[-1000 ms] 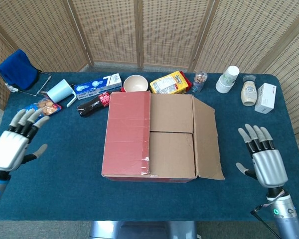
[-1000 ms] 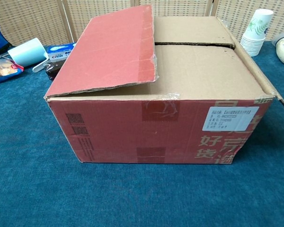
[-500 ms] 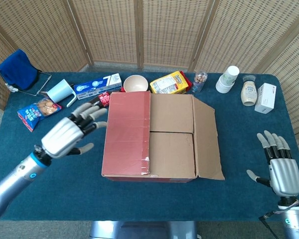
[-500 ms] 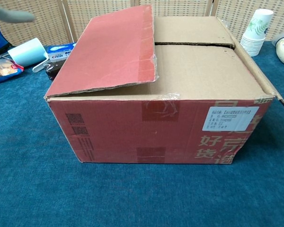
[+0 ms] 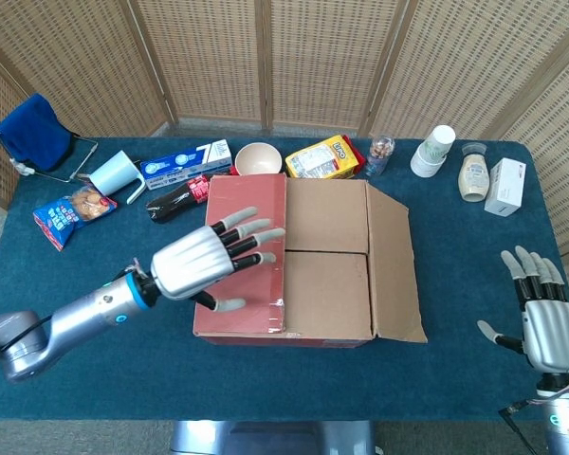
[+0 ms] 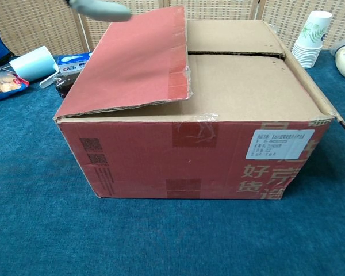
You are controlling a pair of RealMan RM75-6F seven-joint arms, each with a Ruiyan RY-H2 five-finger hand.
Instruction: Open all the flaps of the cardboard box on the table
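Note:
The cardboard box (image 5: 303, 261) (image 6: 195, 115) stands mid-table. Its red left flap (image 5: 247, 251) (image 6: 132, 57) lies folded over the top, slightly raised along its free edge. Two brown inner flaps (image 5: 327, 256) lie flat and shut. The right flap (image 5: 396, 265) slopes outward. My left hand (image 5: 204, 263) hovers over the red flap with fingers spread, holding nothing; in the chest view only a blurred fingertip (image 6: 100, 8) shows at the top edge. My right hand (image 5: 545, 318) is raised near the table's right front corner, fingers apart, empty.
Behind the box stand a bowl (image 5: 258, 158), a yellow snack bag (image 5: 322, 157), a blue carton (image 5: 183, 163), a dark bottle (image 5: 175, 201), a light-blue mug (image 5: 114, 174) and a snack packet (image 5: 74, 210). Paper cups (image 5: 433, 150), a jar (image 5: 473, 175) and a white box (image 5: 505, 186) stand back right.
My left hand has swung from the table's left edge rightward to above the red flap. My right hand has drifted right and a little toward the front edge. The box is unchanged.

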